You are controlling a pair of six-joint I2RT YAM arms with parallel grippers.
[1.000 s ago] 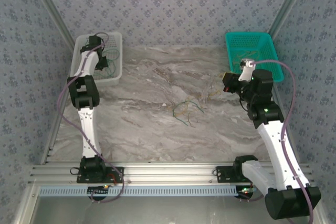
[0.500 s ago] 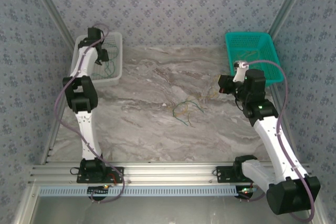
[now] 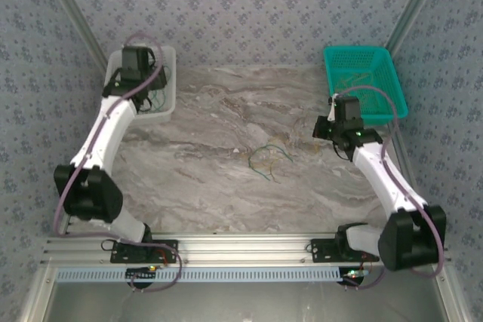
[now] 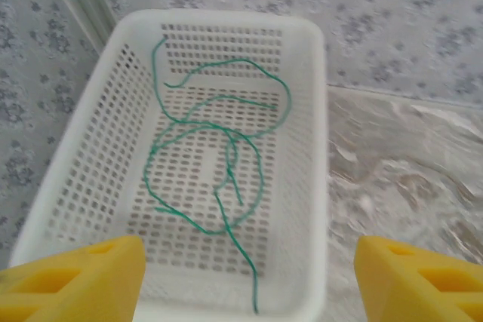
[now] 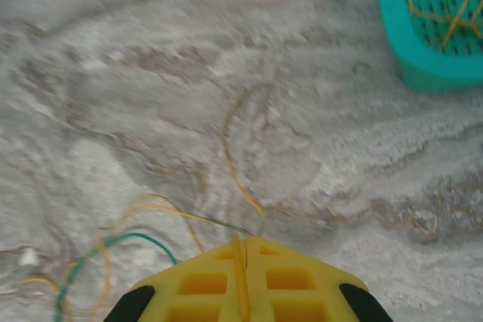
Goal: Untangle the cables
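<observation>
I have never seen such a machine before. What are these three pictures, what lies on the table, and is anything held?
These are two robot arms fixed at the near edge of a marble table. One picture looks down from above; the other two come from cameras on each wrist. The left gripper hovers open over a white basket with green cables lying inside. The right gripper is shut on a thin yellow cable that trails over the table. A teal basket at the far right holds more yellow cables. A small tangle of green and yellow cables lies mid-table.
</observation>
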